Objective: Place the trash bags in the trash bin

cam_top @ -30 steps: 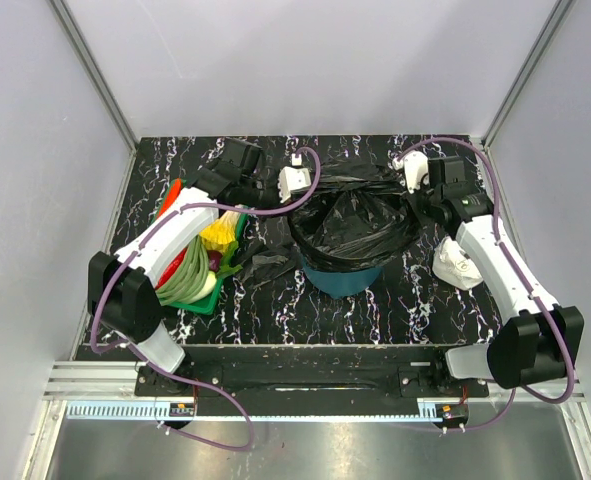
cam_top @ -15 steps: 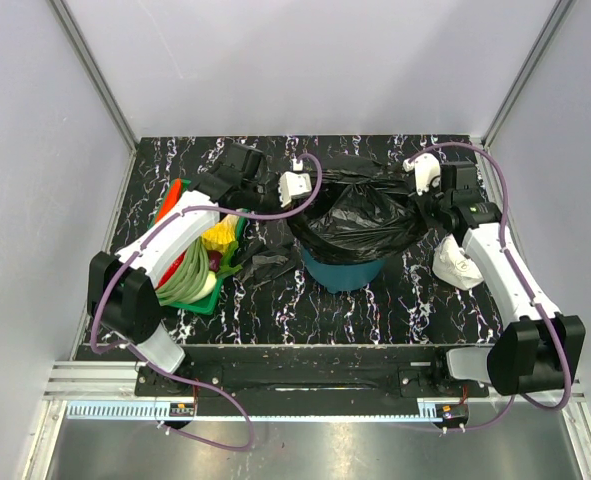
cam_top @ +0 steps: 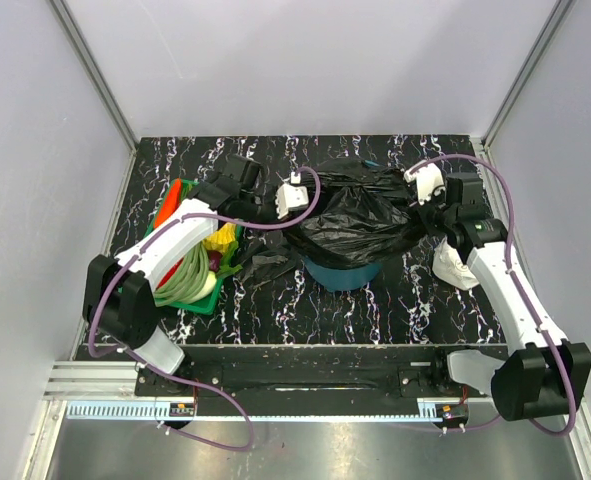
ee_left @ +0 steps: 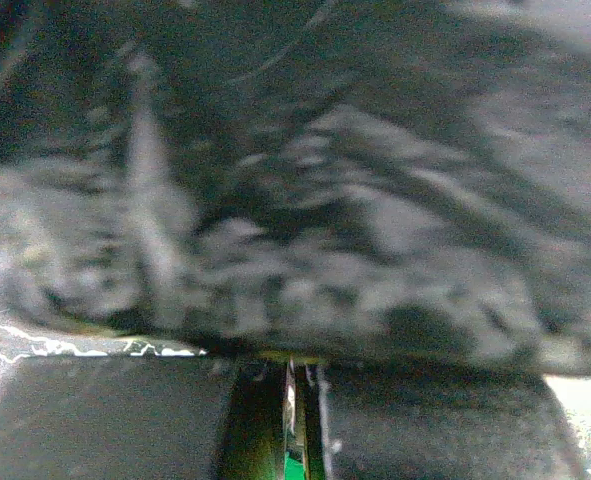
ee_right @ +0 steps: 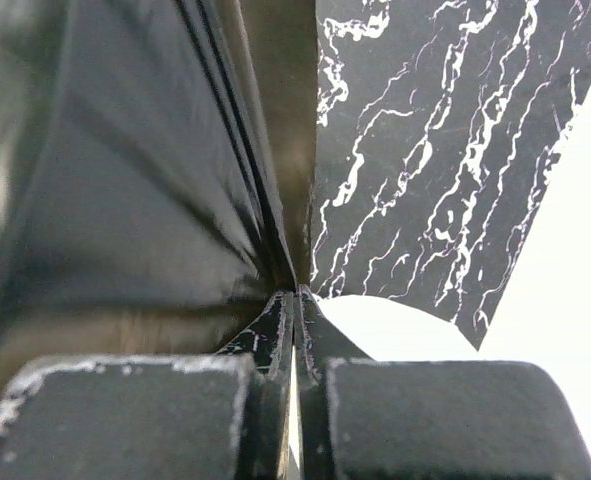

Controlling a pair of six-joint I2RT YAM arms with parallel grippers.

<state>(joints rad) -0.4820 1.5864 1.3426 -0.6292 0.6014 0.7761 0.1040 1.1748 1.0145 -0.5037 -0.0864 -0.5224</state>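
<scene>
Black glossy film of the large trash bag point(cam_top: 355, 222) is lying draped over the mouth of the teal trash bin point(cam_top: 340, 273), which is standing near the centre of the desk point(cam_top: 375, 310). The left end effector point(cam_top: 293, 197) and the right end effector point(cam_top: 427, 184) are holding opposite edges of the film. This is judged to be gathering the opening closed above the rim. The smaller folded bundle point(cam_top: 265, 266) is lying on the desk just beside the bin and is not yet inside it. The overhead view is giving the overall layout but is not resolving the jaws. The right wrist view is showing its pads clenched on a pleat of film. The left wrist view is blurred; its pads are standing almost together, apparently pinching film.
</scene>
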